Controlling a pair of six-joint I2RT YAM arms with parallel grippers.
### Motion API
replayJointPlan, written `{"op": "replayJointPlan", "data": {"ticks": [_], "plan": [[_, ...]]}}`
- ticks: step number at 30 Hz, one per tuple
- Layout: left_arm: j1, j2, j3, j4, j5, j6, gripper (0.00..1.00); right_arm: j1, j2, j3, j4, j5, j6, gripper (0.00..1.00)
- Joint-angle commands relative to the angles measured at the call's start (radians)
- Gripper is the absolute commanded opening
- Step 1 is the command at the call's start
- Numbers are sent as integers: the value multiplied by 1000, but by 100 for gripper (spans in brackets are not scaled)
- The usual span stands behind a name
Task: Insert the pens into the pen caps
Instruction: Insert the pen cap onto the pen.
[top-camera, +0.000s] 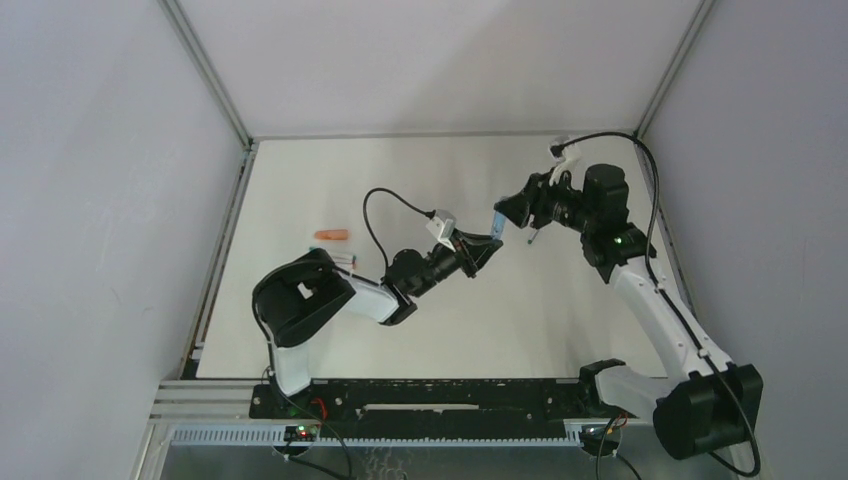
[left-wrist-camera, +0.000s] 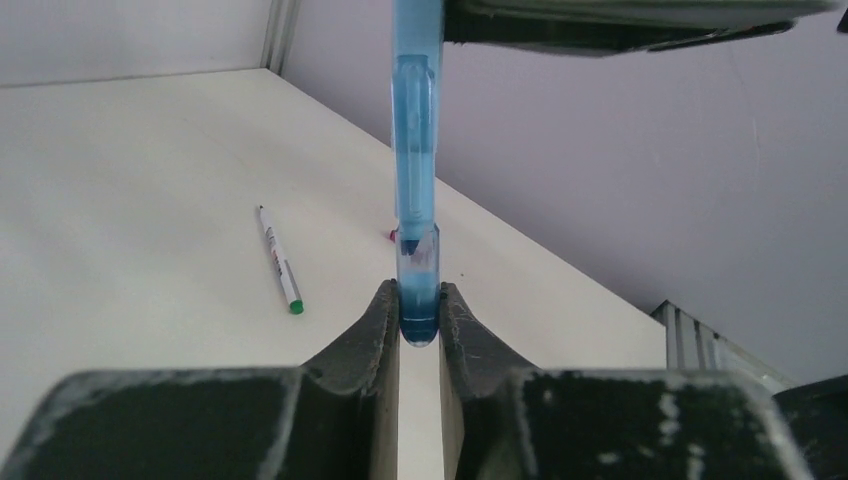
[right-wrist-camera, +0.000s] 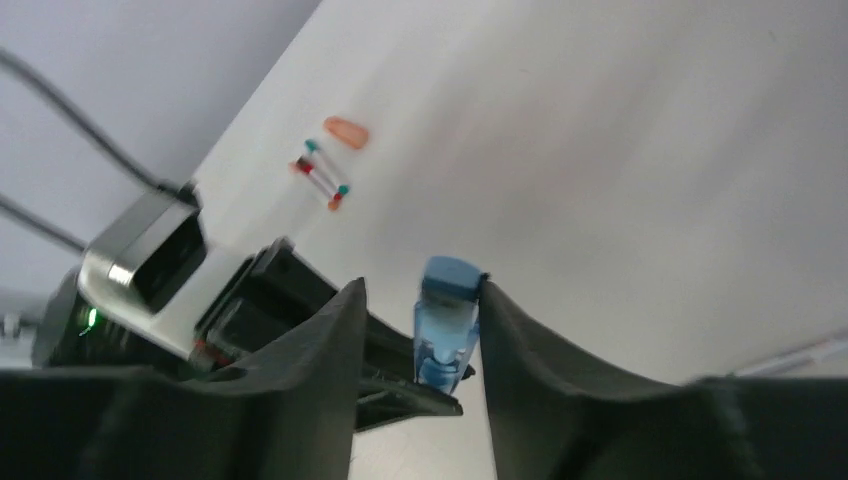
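My left gripper (top-camera: 484, 248) (left-wrist-camera: 418, 292) is shut on the rounded lower end of a long light blue highlighter with a clear cap (left-wrist-camera: 415, 180) and holds it upright above the table. The highlighter (top-camera: 497, 222) reaches up between the fingers of my right gripper (top-camera: 507, 211) (right-wrist-camera: 420, 287). That gripper is open: the highlighter's flat top (right-wrist-camera: 447, 300) touches the right finger, with a gap to the left finger. A white pen with a green tip (left-wrist-camera: 279, 260) (top-camera: 531, 238) lies on the table beyond. Two pens (right-wrist-camera: 322, 174) and a salmon-orange highlighter (right-wrist-camera: 346, 131) (top-camera: 331, 235) lie at the left. A small magenta cap (left-wrist-camera: 392, 235) peeks out behind the blue highlighter.
The table (top-camera: 400, 330) is boxed in by grey walls with metal posts at its edges (top-camera: 225, 230). The left arm's cable (top-camera: 375, 215) loops above the table. Another pen barrel (right-wrist-camera: 800, 352) shows blurred at the lower right of the right wrist view.
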Motion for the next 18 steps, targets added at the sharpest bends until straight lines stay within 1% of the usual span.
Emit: {"op": "replayJointPlan", "data": {"ticks": [1,2,5,8,10,14,18], "plan": [[4,-76,-44,53,71,119,0,-13,-112,-37,68,-278,-159,61],[3,-83,-53,55,81,132,0,-23,-126,-43,69,-333,-187,67],[2,-110,-83,61,128,169,0,-81,-182,-47,50,-480,-252,77],[-2,-137,-116,68,190,211,0,-132,-204,-33,-9,-574,-327,79],[-3,-155,-151,74,226,228,0,-152,-212,-21,-54,-608,-376,83],[-4,-179,-195,78,312,226,0,-161,-215,-18,-92,-689,-427,89],[-11,-185,-230,93,366,221,0,-146,-185,-18,-137,-758,-495,92]]}}
